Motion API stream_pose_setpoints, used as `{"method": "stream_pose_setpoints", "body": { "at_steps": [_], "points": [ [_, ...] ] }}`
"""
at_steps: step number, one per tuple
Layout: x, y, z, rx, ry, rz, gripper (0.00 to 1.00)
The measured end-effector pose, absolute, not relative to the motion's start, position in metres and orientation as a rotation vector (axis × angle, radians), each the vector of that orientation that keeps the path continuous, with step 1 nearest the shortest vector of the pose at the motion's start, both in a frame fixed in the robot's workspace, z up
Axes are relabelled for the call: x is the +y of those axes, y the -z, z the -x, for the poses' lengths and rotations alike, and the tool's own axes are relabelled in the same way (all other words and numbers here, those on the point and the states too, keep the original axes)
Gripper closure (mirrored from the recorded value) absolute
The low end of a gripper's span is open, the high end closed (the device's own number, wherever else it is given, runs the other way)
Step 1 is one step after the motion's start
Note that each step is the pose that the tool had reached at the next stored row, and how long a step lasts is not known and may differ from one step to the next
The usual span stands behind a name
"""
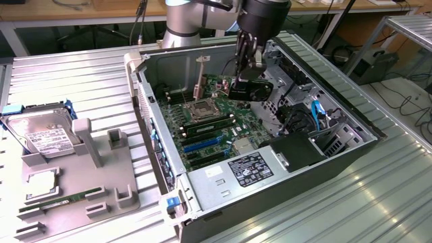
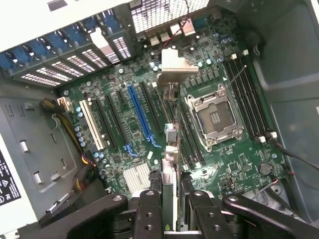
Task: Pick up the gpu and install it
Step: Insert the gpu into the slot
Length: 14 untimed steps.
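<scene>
My gripper (image 2: 169, 201) is shut on the gpu (image 2: 170, 149), a thin dark card seen edge-on between the two black fingers (image 2: 149, 211). Its silver-beige bracket (image 2: 172, 69) points towards the case's rear wall. The card hangs above the green motherboard (image 2: 124, 164), over the dark slots between the blue slot (image 2: 141, 117) and the CPU socket (image 2: 217, 117). In the exterior view the gripper (image 1: 244, 83) reaches down into the open computer case (image 1: 162, 152), with the gpu's bracket (image 1: 200, 78) standing upright beside the rear wall.
Left of the case in the exterior view, a grey fixture tray (image 1: 88, 174) holds a hard drive (image 1: 40, 134), a CPU (image 1: 42, 183) and a green RAM stick (image 1: 64, 197). A power supply (image 1: 250, 167) and drive cage (image 1: 297, 96) crowd the case interior.
</scene>
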<state>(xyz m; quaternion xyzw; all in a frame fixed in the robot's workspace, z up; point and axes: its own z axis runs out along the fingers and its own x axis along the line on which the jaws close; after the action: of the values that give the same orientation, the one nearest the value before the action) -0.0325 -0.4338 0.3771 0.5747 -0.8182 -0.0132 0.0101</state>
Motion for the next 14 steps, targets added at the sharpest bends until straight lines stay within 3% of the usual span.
{"method": "stream_pose_setpoints", "body": {
  "at_steps": [14],
  "points": [
    [-0.4337,-0.3771,0.0324,-2.442,0.039,-1.942,0.74]
  ]
}}
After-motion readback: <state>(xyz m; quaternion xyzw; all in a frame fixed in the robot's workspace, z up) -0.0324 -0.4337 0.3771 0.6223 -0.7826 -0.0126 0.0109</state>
